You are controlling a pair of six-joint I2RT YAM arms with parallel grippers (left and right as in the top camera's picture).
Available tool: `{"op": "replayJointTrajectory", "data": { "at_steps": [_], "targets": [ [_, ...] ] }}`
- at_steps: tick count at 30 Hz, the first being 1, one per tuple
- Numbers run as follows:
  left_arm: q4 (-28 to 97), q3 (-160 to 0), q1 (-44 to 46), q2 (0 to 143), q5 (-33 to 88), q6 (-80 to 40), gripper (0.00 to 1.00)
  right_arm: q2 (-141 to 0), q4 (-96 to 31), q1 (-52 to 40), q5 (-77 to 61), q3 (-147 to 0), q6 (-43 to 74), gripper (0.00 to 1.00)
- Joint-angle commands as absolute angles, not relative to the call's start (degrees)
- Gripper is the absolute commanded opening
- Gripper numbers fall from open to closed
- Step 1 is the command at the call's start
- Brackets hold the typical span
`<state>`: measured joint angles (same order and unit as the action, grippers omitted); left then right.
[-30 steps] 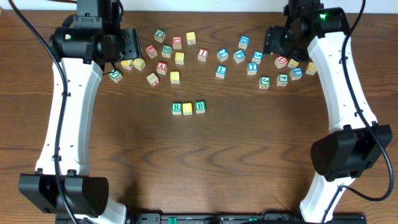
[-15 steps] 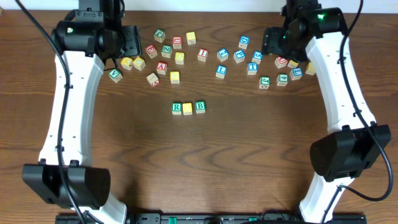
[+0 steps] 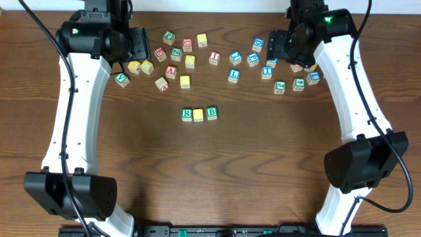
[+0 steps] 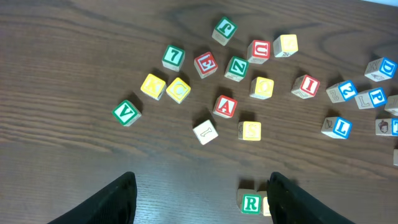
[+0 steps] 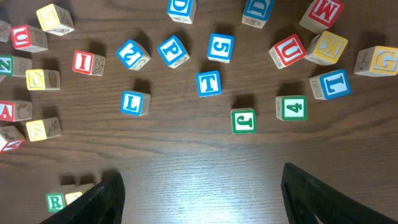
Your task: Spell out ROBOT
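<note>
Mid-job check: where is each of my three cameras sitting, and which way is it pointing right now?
Overhead: fixed above the table, looking straight down; both arms show at the sides.
Left wrist: on the left arm, looking down at the V block cluster; open left end effector along the bottom.
Right wrist: on the right arm, looking down at the T block cluster; open right end effector along the bottom.
Shared: both wrist views catch the R block and I block.
</note>
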<state>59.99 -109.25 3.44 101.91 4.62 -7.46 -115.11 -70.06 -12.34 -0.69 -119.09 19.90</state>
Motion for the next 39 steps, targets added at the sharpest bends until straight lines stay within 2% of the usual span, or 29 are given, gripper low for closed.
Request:
{"op": "replayJointTrajectory", "data": {
  "at_steps": [1,19,39],
  "targets": [
    [60.6,-110.1,3.3,102.2,5.1,-6.9,0.66,-115.6,-70.1,-12.8,-0.8,-119.0,21.2,0.75],
    [60.8,-110.1,3.3,102.2,5.1,-6.9,0.66,-118.5,-71.1,-11.0,-0.1,-119.0,21.2,0.76],
    [61.1,-110.1,3.3,102.2,5.1,-6.9,0.67,-118.6,-70.0,-0.2,0.1,-119.0,21.2,0.75]
  ]
}}
